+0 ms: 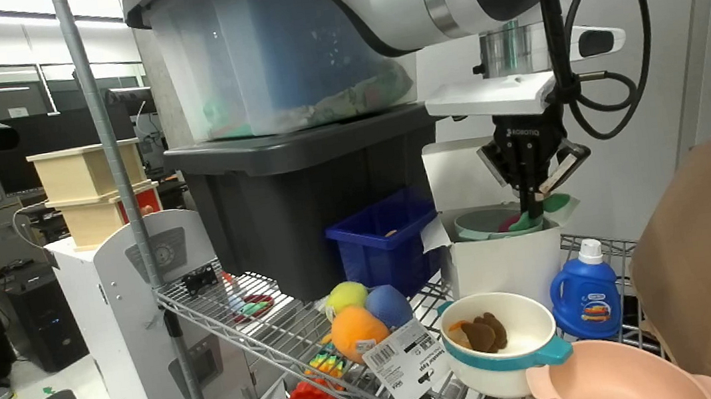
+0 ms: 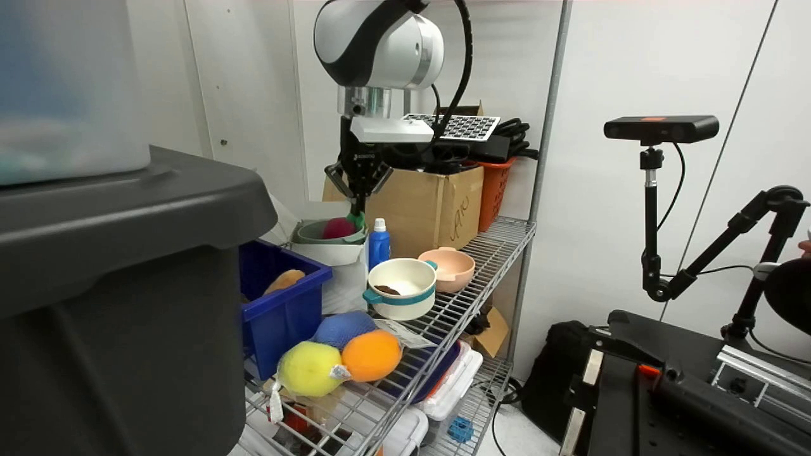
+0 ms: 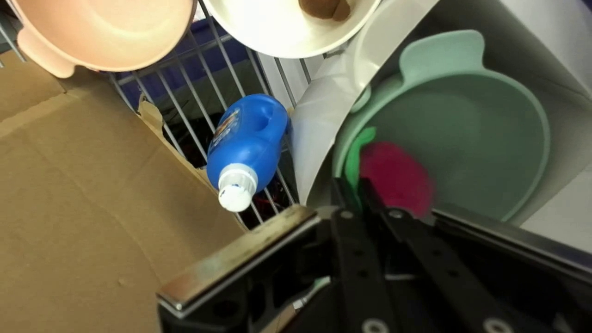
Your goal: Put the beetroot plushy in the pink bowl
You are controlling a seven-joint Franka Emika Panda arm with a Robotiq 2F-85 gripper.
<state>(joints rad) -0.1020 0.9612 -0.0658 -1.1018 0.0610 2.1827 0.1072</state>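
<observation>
The beetroot plushy point(image 3: 397, 178), magenta with green leaves, lies in a grey-green bowl point(image 3: 485, 125) at its edge. It also shows in both exterior views point(image 1: 511, 223) point(image 2: 339, 228). My gripper point(image 3: 354, 187) points down at the bowl's rim, its fingers nearly together with a green leaf pinched between them. It shows above the bowl in both exterior views point(image 1: 533, 213) point(image 2: 357, 209); its tips are partly hidden there. The pink bowl point(image 1: 623, 376) stands at the shelf's front corner with nothing seen in it. It also shows in the wrist view point(image 3: 106, 27).
The grey-green bowl sits in an open white box point(image 1: 503, 263). A blue detergent bottle point(image 1: 586, 297), a white bowl with teal rim point(image 1: 516, 315) holding brown pieces, and a cardboard box point(image 1: 690, 255) stand nearby. A blue bin point(image 1: 382, 256) and netted balls point(image 1: 357, 333) are farther along the wire shelf.
</observation>
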